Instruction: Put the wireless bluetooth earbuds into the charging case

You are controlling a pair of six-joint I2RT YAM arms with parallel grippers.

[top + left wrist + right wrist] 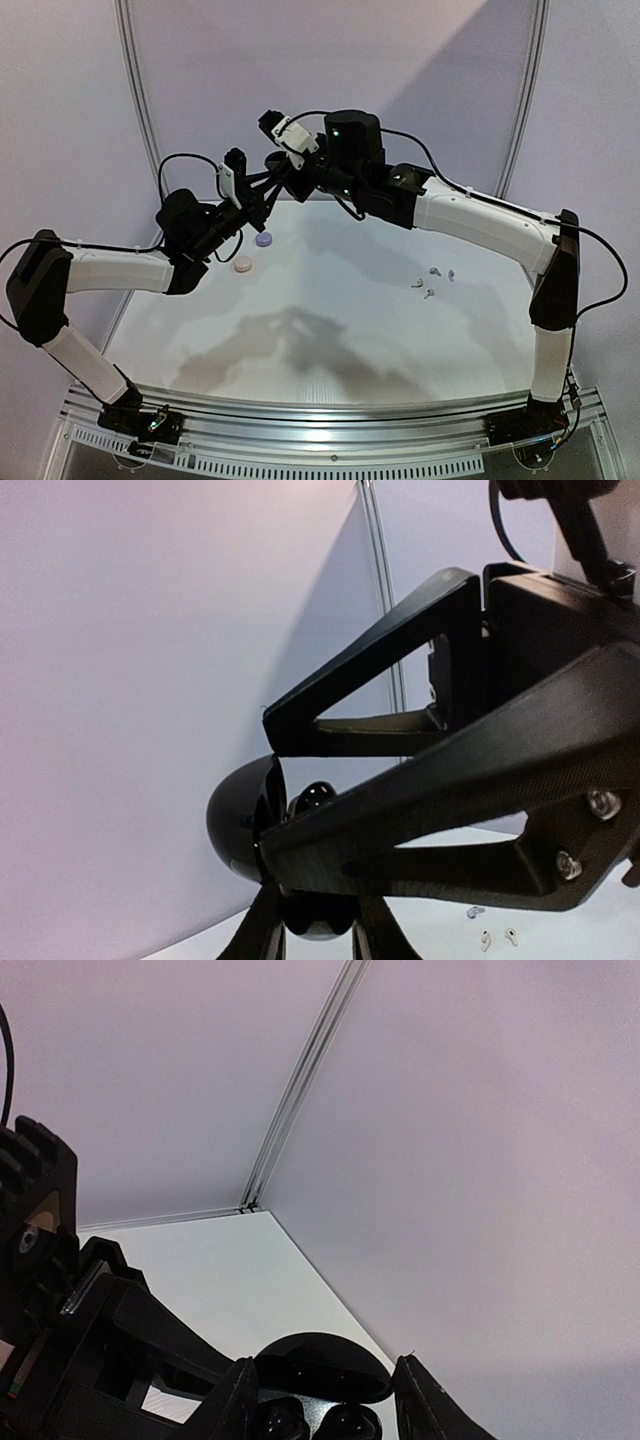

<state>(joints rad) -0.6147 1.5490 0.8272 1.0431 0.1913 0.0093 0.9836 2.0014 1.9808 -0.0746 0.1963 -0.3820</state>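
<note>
The black charging case (238, 825) is held up in the air with its lid open, and my left gripper (318, 935) is shut on its lower body. A glossy black earbud (318, 796) sits in it. In the right wrist view the case (320, 1360) shows two black earbuds (282, 1426) seated side by side. My right gripper (325, 1363) stands open just over the case, a finger on each side of the lid. From above, both grippers meet over the table's far left: left (258, 208), right (280, 178). Several pale earbuds (433, 281) lie loose at the right.
A lavender round case (264, 239) and a pale pink round case (242, 265) lie on the white table (330, 330) under the left gripper. Purple walls close in the back and both sides.
</note>
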